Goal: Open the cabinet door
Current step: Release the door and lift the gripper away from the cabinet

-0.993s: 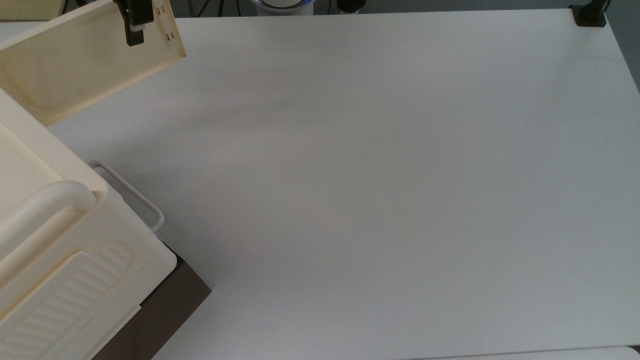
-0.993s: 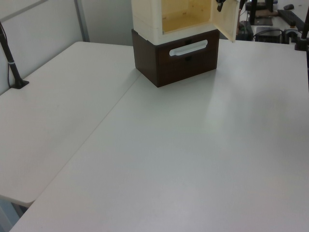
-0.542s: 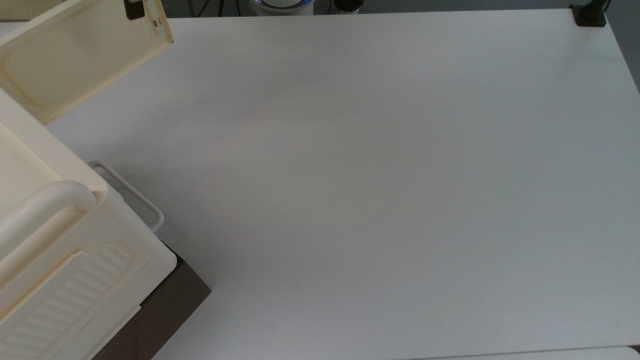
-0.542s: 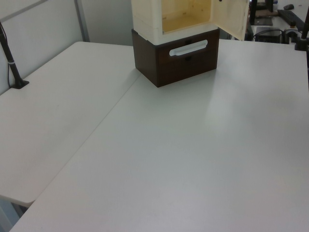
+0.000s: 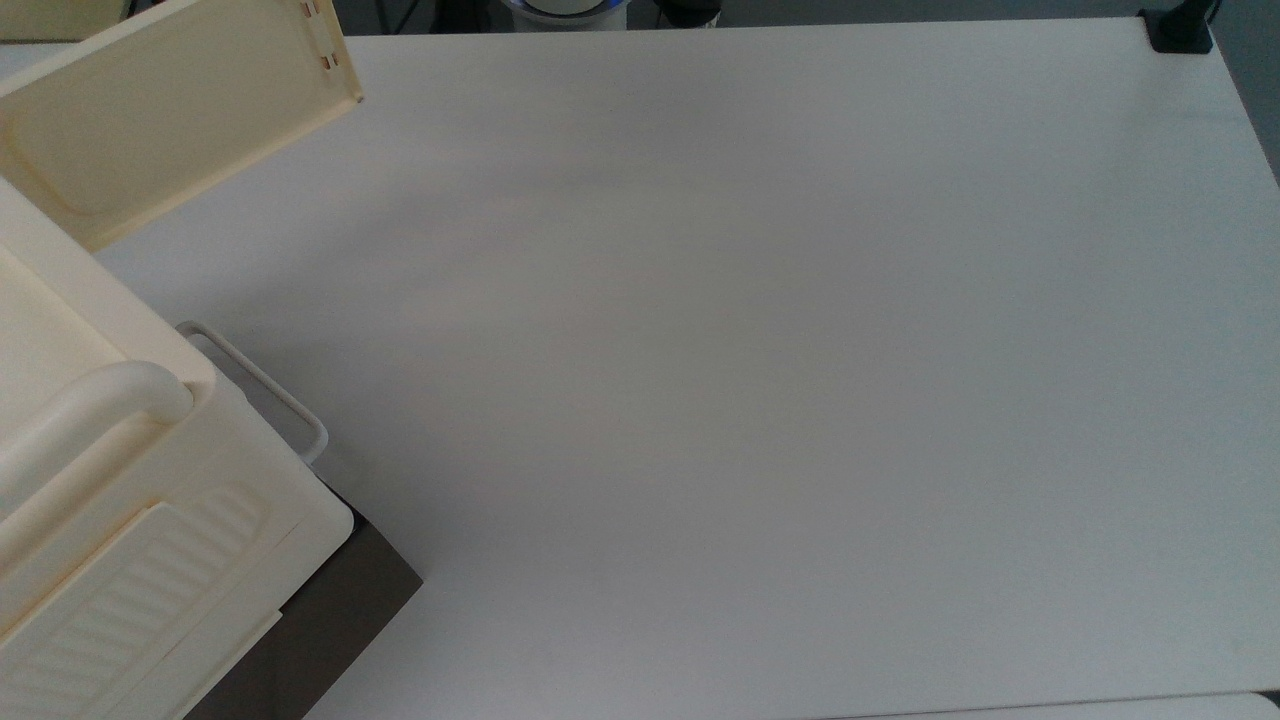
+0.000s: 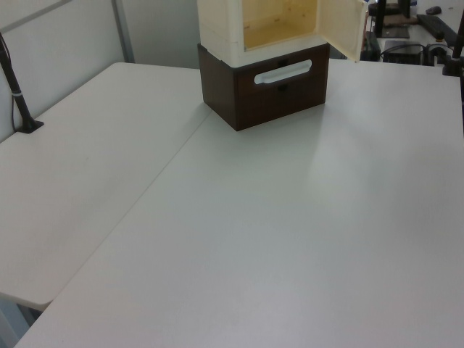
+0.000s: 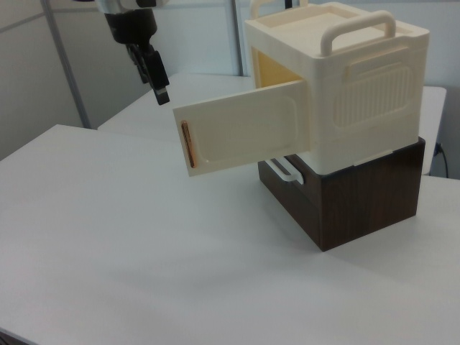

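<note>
The cabinet [image 7: 352, 79] is a cream box with a bar handle on top, standing on a dark brown base [image 7: 359, 198]. Its cabinet door [image 7: 244, 136] stands swung wide open, with the tan handle strip at its free edge. The yellowish inside of the cabinet [image 6: 279, 22] shows in the left view. In the top view the cabinet door [image 5: 180, 110] juts out at the upper left. My gripper [image 7: 159, 88] hangs in the air up and to the right view's left of the door's free edge, apart from it and holding nothing.
The brown base carries a drawer with a white handle [image 6: 283, 71]. The white table [image 5: 750, 350] stretches away to the top view's right. A black clamp [image 5: 1180, 30] sits at its far right corner. A black post [image 6: 18, 94] stands at the left view's left edge.
My gripper has come off the door and gone out of the top view's upper edge. The door swung wider, then settled back a little.
</note>
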`<control>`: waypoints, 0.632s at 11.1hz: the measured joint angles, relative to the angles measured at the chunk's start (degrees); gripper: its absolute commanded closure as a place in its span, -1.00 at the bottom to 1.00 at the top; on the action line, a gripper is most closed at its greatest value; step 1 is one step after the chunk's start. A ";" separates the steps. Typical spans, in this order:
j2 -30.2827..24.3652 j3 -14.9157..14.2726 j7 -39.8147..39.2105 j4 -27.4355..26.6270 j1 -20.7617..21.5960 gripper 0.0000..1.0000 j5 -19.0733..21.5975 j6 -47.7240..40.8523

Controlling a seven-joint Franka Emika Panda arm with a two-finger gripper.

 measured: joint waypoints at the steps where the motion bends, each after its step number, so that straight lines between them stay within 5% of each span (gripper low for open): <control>1: 0.01 0.04 -2.53 0.00 0.87 -1.00 0.00 -1.15; 7: 0.86 1.32 -22.81 -2.34 2.54 -1.00 -0.07 -4.88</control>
